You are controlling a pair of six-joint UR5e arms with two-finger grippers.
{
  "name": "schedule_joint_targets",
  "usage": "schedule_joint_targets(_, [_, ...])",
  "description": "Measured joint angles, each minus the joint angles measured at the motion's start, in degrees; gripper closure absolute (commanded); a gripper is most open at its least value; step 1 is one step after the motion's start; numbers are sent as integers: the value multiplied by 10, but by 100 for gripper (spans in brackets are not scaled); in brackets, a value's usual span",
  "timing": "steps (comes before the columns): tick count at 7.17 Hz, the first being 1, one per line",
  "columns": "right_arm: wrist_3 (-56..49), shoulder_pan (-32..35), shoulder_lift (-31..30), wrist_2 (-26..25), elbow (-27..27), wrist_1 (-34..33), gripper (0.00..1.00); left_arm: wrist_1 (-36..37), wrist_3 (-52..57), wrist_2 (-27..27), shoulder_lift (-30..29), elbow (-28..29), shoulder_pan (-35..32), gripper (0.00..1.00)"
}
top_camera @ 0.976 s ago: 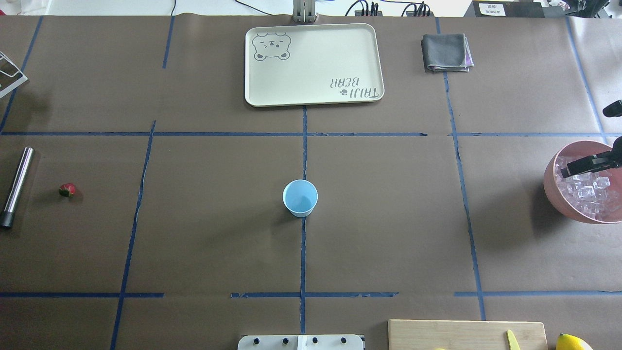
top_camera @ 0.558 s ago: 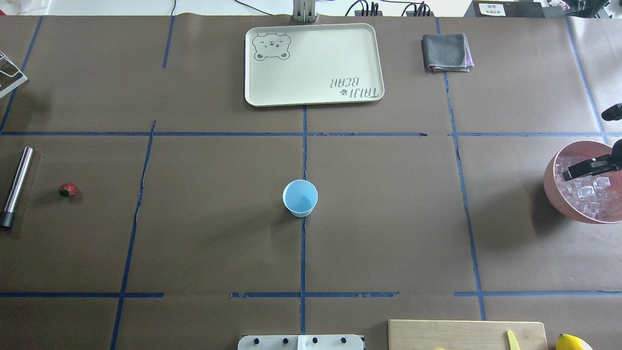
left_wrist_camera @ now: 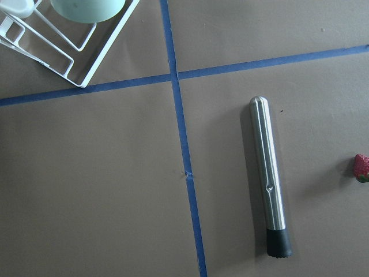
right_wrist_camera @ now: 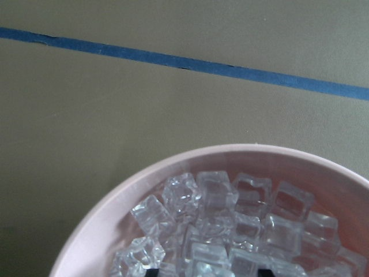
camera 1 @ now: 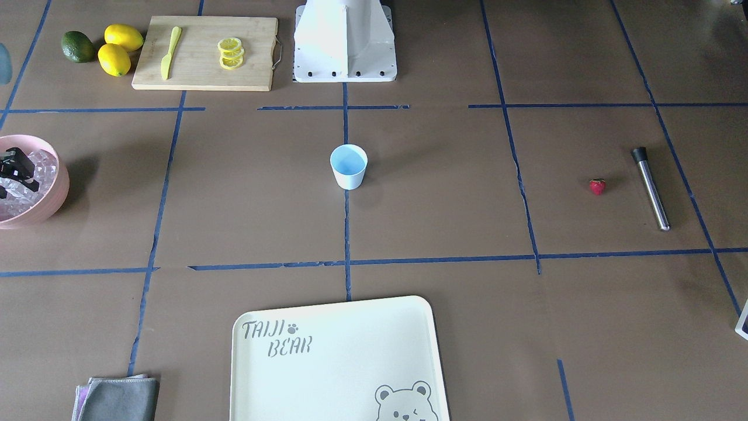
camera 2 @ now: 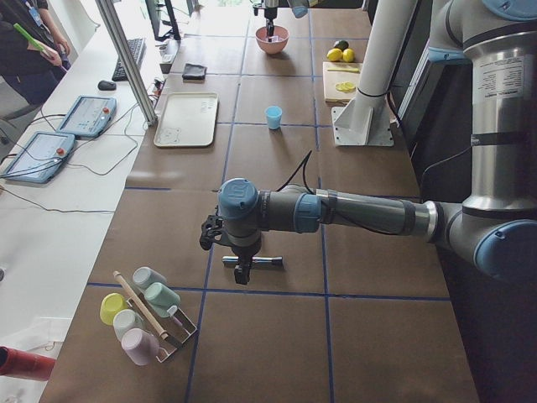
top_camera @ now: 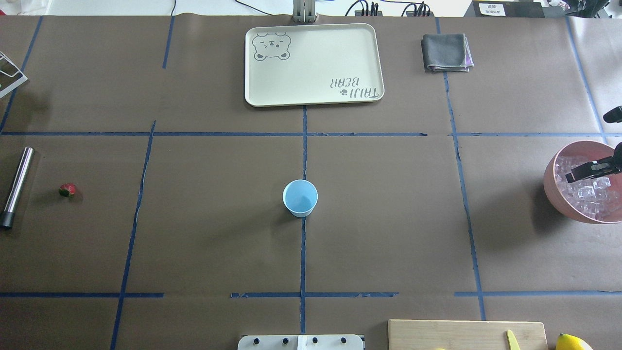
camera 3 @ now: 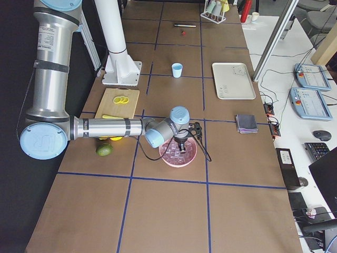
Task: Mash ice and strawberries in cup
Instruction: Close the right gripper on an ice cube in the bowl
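The pale blue cup (top_camera: 300, 197) stands upright and empty at the table's middle. A small red strawberry (top_camera: 67, 189) lies far to the left, next to a steel muddler (top_camera: 17, 187). The ice (top_camera: 590, 197) fills a pink bowl (top_camera: 551, 187) at the right edge. My right gripper (top_camera: 576, 174) hangs just over that ice; the right wrist view shows its two dark fingertips (right_wrist_camera: 151, 271) apart, open. My left gripper (camera 2: 241, 275) hovers above the muddler (left_wrist_camera: 268, 179) with the strawberry (left_wrist_camera: 361, 168) to one side; I cannot tell whether it is open or shut.
A cream tray (top_camera: 313, 63) and a folded grey cloth (top_camera: 446, 52) sit at the far side. A cutting board (camera 1: 204, 52) with lemon slices, a yellow knife, lemons and an avocado (camera 1: 78, 47) is near the robot base. A white cup rack (left_wrist_camera: 57, 52) stands by the left arm.
My right gripper has stayed almost in place over the bowl of ice. The cup, strawberry and muddler have not moved.
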Motion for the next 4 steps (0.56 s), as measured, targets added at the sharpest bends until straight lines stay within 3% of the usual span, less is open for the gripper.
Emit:
schedule_joint_targets(1, [-1,0,-3,1,2,0,35,0,0,0,0,0,0,0])
schedule_joint_targets(4, [-1,0,-6,1,3,1,51,0,0,1,0,1,0,0])
